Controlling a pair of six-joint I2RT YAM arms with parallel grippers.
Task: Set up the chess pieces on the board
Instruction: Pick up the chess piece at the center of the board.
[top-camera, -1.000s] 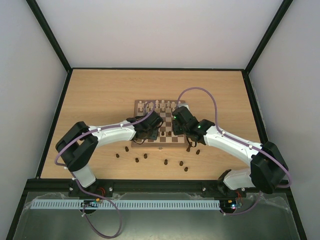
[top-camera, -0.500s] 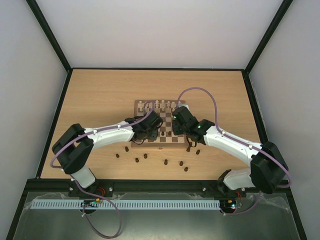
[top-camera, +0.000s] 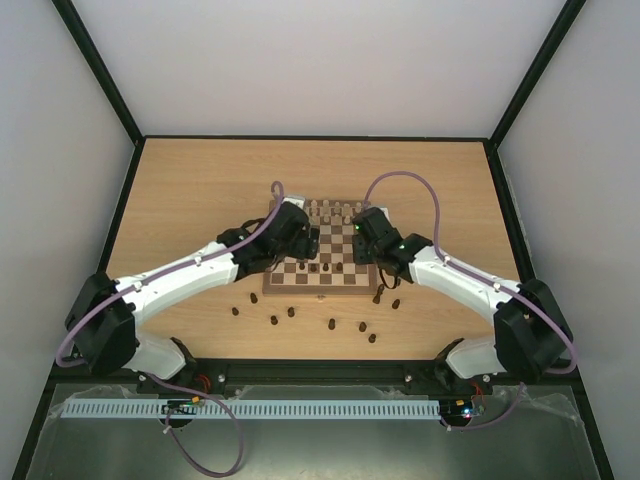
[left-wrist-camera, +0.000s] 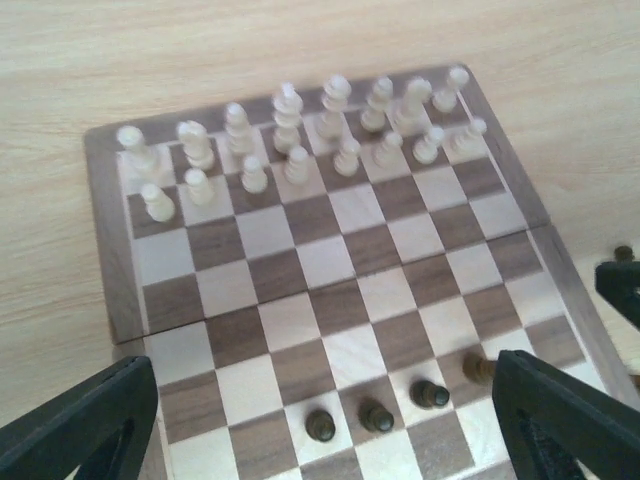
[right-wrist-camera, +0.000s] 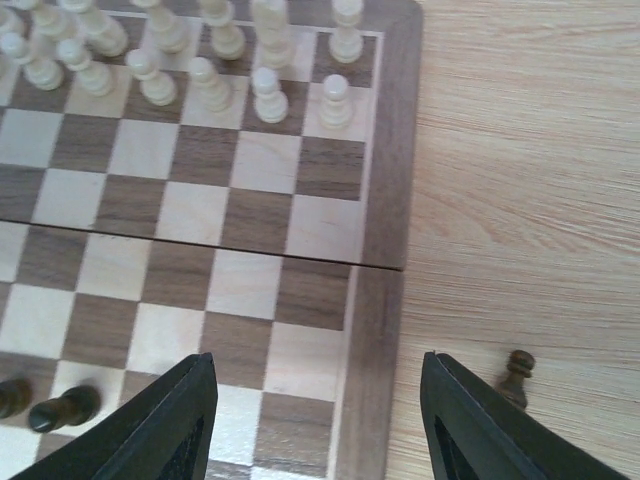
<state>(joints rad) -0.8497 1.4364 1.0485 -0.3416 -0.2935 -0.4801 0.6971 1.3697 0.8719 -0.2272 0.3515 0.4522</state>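
Dark-brown chess pieces (left-wrist-camera: 376, 415): four stand upright, row slanting up-right at lower frame, on the board (left-wrist-camera: 300, 260). Stray piece (right-wrist-camera: 517, 372) on its side on table (right-wrist-camera: 520, 200), lower right. My left gripper (left-wrist-camera: 322, 368) and right gripper (right-wrist-camera: 315, 365): jaws apart, empty.

A light wooden table (top-camera: 200, 190) sits inside plain white walls (top-camera: 320, 60) edged by black frame bars (top-camera: 101, 70).
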